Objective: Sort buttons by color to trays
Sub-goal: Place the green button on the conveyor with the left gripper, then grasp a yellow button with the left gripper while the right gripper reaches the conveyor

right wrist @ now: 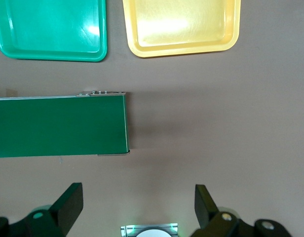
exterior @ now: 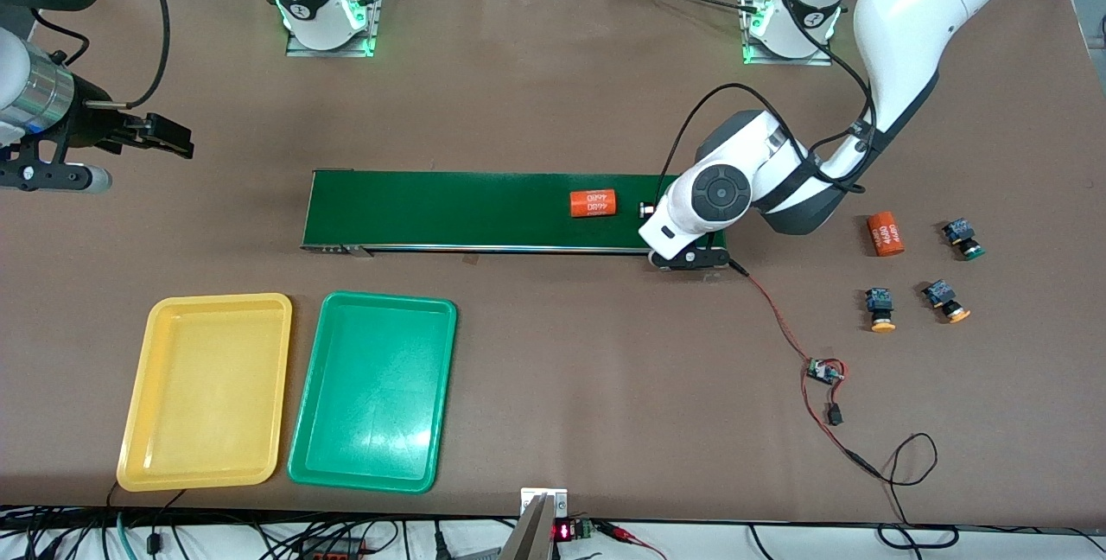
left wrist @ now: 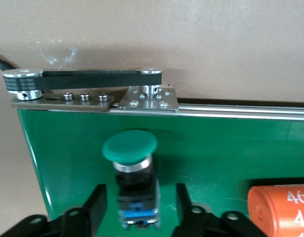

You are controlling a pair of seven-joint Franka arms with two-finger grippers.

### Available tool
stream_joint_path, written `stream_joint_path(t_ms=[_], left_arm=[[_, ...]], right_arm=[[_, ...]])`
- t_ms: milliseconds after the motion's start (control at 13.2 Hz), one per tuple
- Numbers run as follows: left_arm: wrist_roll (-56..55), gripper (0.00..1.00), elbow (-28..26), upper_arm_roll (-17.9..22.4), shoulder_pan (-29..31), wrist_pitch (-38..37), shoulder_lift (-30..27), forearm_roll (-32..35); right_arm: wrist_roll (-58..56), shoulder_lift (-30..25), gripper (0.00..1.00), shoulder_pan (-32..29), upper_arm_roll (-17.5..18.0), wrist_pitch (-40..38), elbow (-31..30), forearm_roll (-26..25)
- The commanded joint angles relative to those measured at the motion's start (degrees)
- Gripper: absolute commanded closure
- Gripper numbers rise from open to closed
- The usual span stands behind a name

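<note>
- green-capped button lies on the belt at its left-arm end, cap toward the belt's pulley edge, body between the left gripper's fingers.
- left gripper's fingers stand apart on either side of the button's body, with a gap on each side; released, not clamped on it.
- orange cylinder lies on the belt just beside that button, toward the right arm's end.
- second orange cylinder rests on the table off the belt's end, toward the left arm's end.
- three more buttons sit near it: a green-capped one beside the cylinder, and two orange-capped ones nearer the front camera.
- yellow tray and green tray lie side by side, nearer the front camera than the belt, toward the right arm's end; neither holds a button.
- right gripper waits over bare table past the belt's right-arm end, fingers wide apart, holding nothing.
</note>
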Motion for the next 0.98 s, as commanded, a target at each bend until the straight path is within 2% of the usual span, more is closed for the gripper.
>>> stream_joint_path(t_ms=[0, 227, 453, 529, 680, 755, 906], left_arm=[[-1.3, 0.0, 0.2, -0.7, 0.7, -0.3, -0.6, 1.2], [-0.9, 0.0, 2.8, -1.0, 2.8, -0.8, -3.9, 1.2], [0.0, 0.0, 9.4, -0.3, 6.3, -7.2, -3.9, 2.2], [0.6, 0.0, 10.8, 1.1, 7.4, -7.9, -3.7, 2.4], [7.0, 0.0, 10.8, 2.6, 11.5, -8.0, -3.7, 2.4], [12.7, 0.0, 10.0, 3.3, 14.8, -8.0, -3.4, 2.4], [16.3, 0.0, 9.7, 4.4, 19.6, -6.8, -1.3, 4.4]], right_arm=[[0.7, -0.5, 0.0, -0.2, 0.2, 0.3, -0.2, 0.3], [0.8, -0.4, 0.0, -0.2, 0.2, 0.3, -0.3, 0.4], [0.8, -0.5, 0.0, -0.2, 0.2, 0.4, -0.6, 0.8], [0.8, -0.7, 0.0, -0.2, 0.2, 0.8, -1.3, 0.9], [0.9, -1.9, 0.0, -0.2, 0.2, 1.8, -3.1, 1.1], [0.9, -3.0, 0.0, -0.2, 0.2, 3.7, -5.3, 1.2], [0.8, -6.6, 0.0, -0.2, 0.1, 7.8, -11.0, 3.5]])
